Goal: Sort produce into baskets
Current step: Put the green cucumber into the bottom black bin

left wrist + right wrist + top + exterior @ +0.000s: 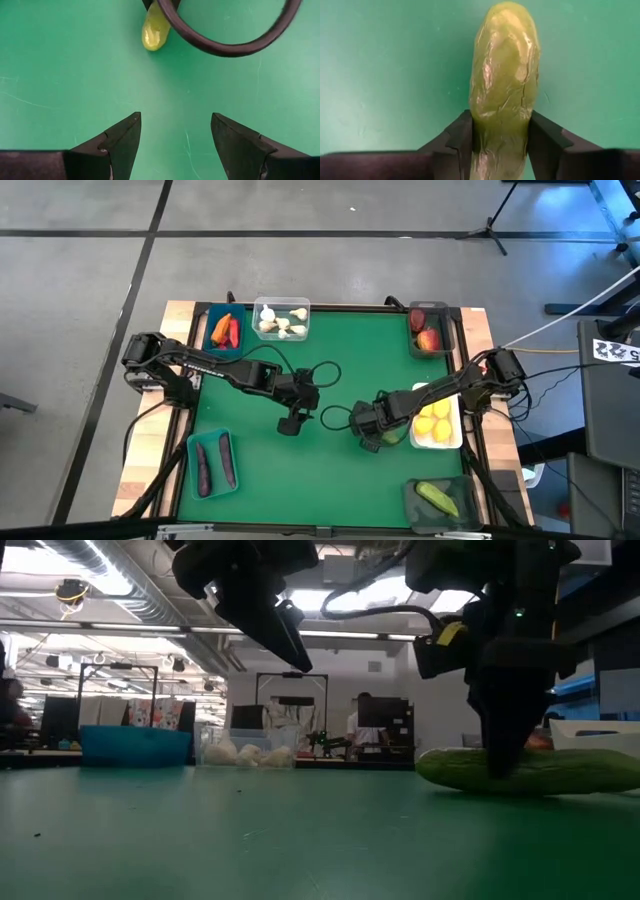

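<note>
A green cucumber [504,75] lies on the green mat right of centre, and also shows in the low view [530,770] and the high view [388,437]. My right gripper [371,442] is shut on it, next to the white basket [455,442] of lemons. My left gripper [290,423] is open and empty above the mat's middle; it is raised in the low view [275,625]. In its wrist view [175,137] one end of the cucumber [153,31] shows beyond a black cable loop [225,47]. My right gripper pinches the cucumber's two long sides [476,131] between its two fingers, which lie across it. The fingers [503,745] come from above, pointing down. The cucumber lies level along the mat in the low view; whether it is lifted off the mat I cannot tell.
The blue basket [209,340] holds a carrot and peppers, the clear one [283,305] garlic, a dark one [446,332] apples. The teal one [190,470] holds eggplants and a dark one [415,505] another cucumber. Black cables [325,375] loop over the mat.
</note>
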`<state>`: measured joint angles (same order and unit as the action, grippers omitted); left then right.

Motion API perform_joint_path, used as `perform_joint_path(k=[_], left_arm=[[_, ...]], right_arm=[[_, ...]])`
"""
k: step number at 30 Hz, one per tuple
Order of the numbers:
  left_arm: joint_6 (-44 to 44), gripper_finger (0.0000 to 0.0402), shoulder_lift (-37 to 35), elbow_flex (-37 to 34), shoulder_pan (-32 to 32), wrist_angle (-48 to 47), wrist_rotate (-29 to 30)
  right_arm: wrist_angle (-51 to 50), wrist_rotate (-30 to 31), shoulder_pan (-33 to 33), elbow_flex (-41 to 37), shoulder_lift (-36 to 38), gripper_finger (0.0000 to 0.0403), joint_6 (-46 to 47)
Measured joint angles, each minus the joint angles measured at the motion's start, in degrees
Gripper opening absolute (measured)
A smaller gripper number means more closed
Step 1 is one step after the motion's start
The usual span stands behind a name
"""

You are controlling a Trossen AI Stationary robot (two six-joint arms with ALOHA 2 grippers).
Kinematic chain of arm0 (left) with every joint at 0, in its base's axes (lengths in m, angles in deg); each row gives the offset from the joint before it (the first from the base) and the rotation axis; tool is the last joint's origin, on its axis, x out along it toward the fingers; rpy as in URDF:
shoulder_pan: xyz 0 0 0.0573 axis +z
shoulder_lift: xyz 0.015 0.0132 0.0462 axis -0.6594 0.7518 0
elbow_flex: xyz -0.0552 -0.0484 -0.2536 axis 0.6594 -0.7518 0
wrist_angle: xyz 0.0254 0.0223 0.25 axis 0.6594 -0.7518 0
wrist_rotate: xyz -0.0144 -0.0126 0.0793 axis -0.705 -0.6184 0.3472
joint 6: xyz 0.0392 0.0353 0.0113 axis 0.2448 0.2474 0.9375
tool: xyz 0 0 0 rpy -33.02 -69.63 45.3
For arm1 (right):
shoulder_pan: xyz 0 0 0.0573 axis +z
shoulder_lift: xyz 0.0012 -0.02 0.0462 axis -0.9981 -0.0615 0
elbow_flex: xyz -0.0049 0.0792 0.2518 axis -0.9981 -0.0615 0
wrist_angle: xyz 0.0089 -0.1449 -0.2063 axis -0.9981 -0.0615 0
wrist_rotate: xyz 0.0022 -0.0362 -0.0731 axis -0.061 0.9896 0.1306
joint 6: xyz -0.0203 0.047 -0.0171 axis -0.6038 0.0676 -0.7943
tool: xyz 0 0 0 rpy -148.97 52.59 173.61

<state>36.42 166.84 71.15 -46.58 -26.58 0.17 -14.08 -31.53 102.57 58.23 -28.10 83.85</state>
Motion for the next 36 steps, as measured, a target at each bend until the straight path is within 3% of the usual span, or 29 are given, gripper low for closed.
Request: perform_joint_path(k=[9, 16, 24, 32, 36], left_arm=[[-1.4, 0.0237, 0.0, 0.0, 0.0, -1.4, 0.0], [-1.4, 0.0237, 0.0, 0.1, 0.0, -2.2, 0.0], [-1.3, 0.0237, 0.0, 0.1, 0.0, -2.0, 0.0], [-1.3, 0.0237, 0.0, 0.1, 0.0, -1.5, 0.0], [-1.3, 0.0237, 0.0, 0.1, 0.0, 0.2, 0.0]], right_arm=[[-4.8, 1.5, 1.3, 8.0, 1.8, 0.0148, -1.4], [-16.6, 1.9, 8.8, 17.0, 5.4, 0.0151, 3.7], [-26.1, 3.4, 22.8, 22.7, 7.6, 0.0153, 24.2], [-28.8, 2.9, 39.0, 22.5, 7.6, 0.0154, 50.5], [-30.0, 5.6, 45.3, 22.5, 7.5, 0.0154, 62.3]])
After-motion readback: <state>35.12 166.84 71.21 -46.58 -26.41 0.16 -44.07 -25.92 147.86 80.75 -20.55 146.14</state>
